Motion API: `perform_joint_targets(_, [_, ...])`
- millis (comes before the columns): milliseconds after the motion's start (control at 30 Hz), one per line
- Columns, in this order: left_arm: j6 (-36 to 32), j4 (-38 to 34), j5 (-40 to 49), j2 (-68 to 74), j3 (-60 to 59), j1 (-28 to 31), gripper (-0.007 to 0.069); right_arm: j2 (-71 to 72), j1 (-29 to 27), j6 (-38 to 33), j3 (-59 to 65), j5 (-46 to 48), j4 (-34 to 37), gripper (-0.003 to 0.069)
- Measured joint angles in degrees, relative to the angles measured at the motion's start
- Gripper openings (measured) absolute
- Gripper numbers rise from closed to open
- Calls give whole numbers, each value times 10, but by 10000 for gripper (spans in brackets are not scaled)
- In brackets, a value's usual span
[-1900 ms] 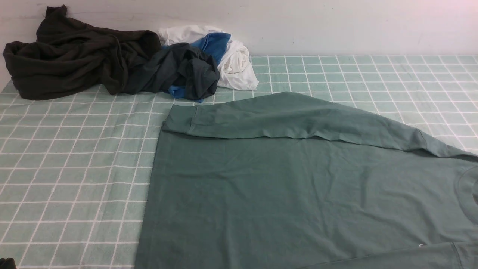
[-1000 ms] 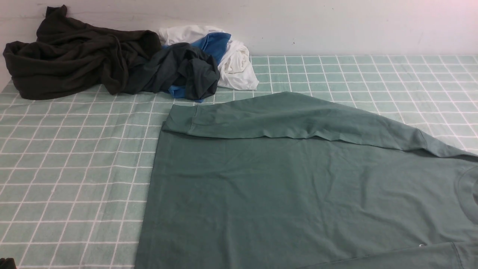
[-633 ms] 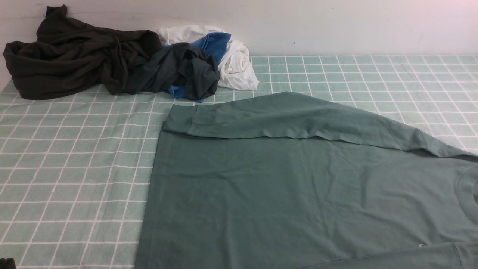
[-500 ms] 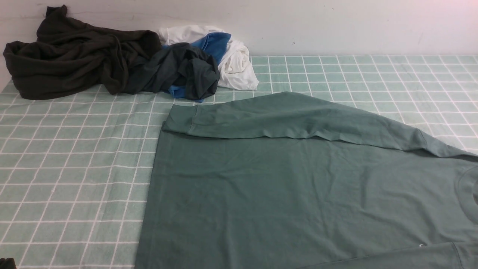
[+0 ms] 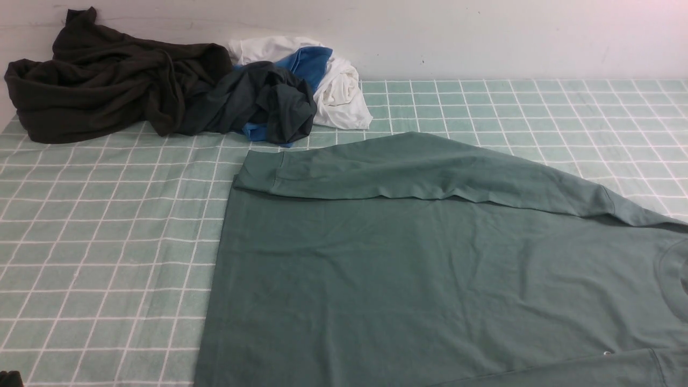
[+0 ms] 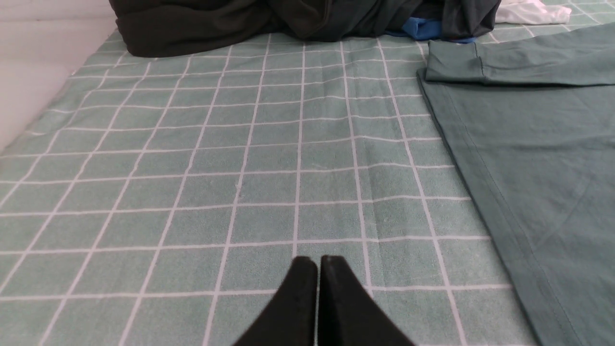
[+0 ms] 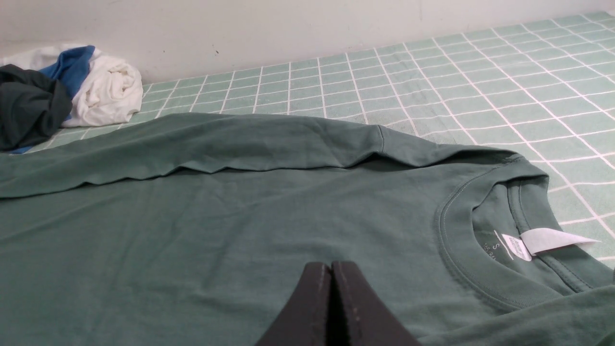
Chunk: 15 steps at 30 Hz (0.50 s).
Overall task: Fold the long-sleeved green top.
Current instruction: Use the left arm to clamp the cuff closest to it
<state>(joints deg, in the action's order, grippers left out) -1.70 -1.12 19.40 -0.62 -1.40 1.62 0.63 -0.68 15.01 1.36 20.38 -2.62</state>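
The green long-sleeved top (image 5: pixel 430 269) lies flat on the checked table, hem to the left, collar (image 7: pixel 485 240) at the right with a white label (image 7: pixel 552 239). One sleeve (image 5: pixel 419 166) is folded across its far edge, cuff (image 5: pixel 258 172) at the left. My left gripper (image 6: pixel 318 262) is shut and empty above the bare cloth, left of the top's hem (image 6: pixel 480 182). My right gripper (image 7: pixel 331 265) is shut and empty above the top's chest (image 7: pixel 240 230), near the collar. Only the tip of my left gripper shows in the front view, at the bottom-left corner.
A very dark olive-black garment (image 5: pixel 102 80) is heaped at the back left. Beside it lies a dark teal-grey garment (image 5: pixel 269 102) with blue and white cloth (image 5: pixel 338 86). A white wall (image 5: pixel 484 37) bounds the far side of the green checked tablecloth (image 5: pixel 107 242).
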Motion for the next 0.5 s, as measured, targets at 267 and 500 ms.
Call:
perform_joint_targets(267, [125,-216,-26,0,-3,0,-3,0,0,0,0,0,0,-14])
perform_joint_targets(500, [185,-360,-32,0,-3,0,-3,0,0,7,0,0,0,-14])
